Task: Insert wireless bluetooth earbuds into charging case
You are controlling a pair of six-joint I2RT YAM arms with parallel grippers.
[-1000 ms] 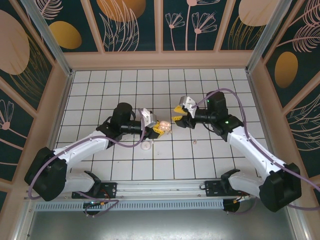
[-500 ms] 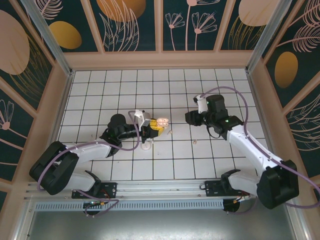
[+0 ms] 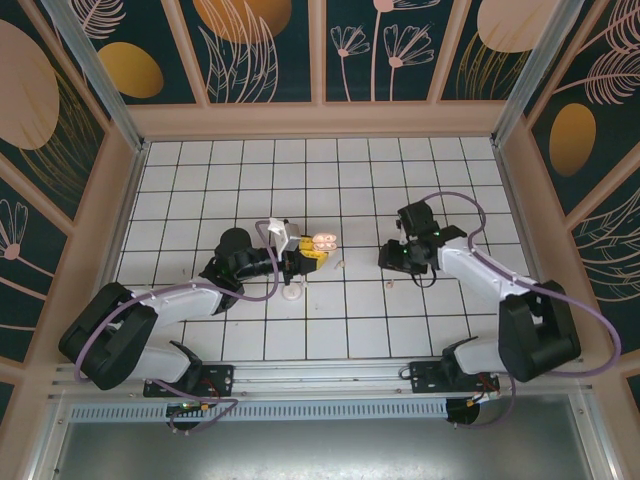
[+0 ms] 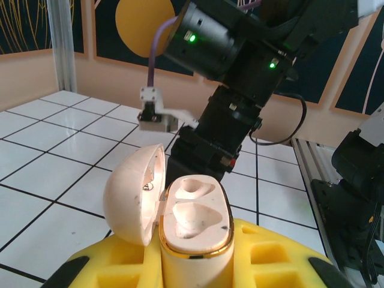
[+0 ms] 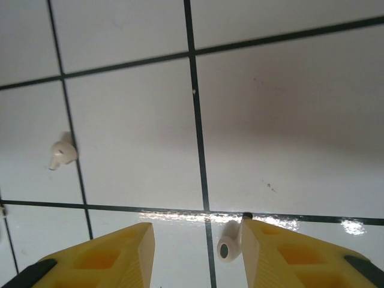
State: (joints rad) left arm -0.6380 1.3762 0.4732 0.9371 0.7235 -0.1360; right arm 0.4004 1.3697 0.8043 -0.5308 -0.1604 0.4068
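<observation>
The left gripper (image 4: 193,268) clamps the pink charging case (image 4: 195,219), hiding its base; the lid (image 4: 131,192) stands open. The right gripper (image 5: 198,243), fingers cut off at the edge, is spread over the tiles (image 5: 132,114), one whitish earbud (image 5: 228,247) beside a finger, a second earbud (image 5: 62,152) farther off.

Robot lab test cell: white grid-tiled desk (image 3: 180,180) boxed by leaf-print wall panels (image 3: 265,40) and aluminium posts (image 3: 90,70), left arm (image 3: 170,295) and right arm (image 3: 490,285) bolted to a front rail (image 3: 320,377).
</observation>
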